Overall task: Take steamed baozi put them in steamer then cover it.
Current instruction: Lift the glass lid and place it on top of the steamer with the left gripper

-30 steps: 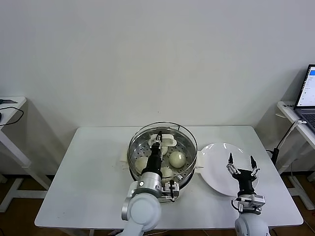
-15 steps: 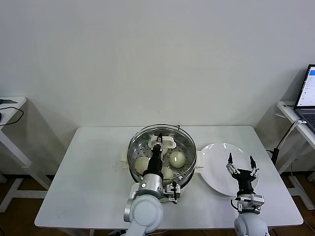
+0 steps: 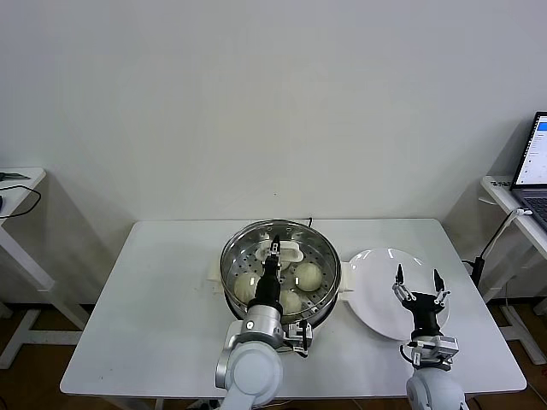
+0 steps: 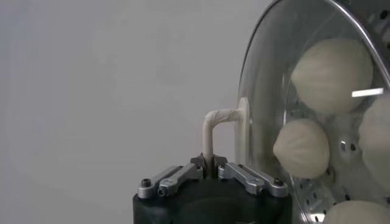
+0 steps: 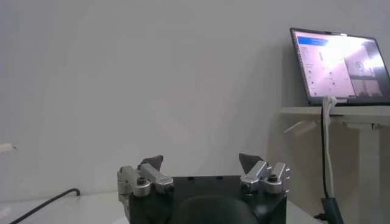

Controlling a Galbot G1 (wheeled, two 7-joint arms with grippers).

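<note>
Left gripper point(image 4: 211, 168) pinches lid point(image 3: 280, 260) handle over steamer point(image 3: 232, 295), mid-desk; glass, slippery. Right gripper point(image 3: 419, 287) open.

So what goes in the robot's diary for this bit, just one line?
left gripper: shut on lid handle | glass lid: over steamer | baozi: inside | right gripper: open above white plate, idle

Left gripper point(image 4: 212, 164) clamped on cream handle point(image 4: 220, 125) of glass lid point(image 4: 268, 91). Lid steel-rimmed, seen edge-on. Through glass: steamed baozi point(image 4: 332, 67), three more partly visible, resting on perforated tray point(image 4: 317, 198). Plain pale background beside.
</note>
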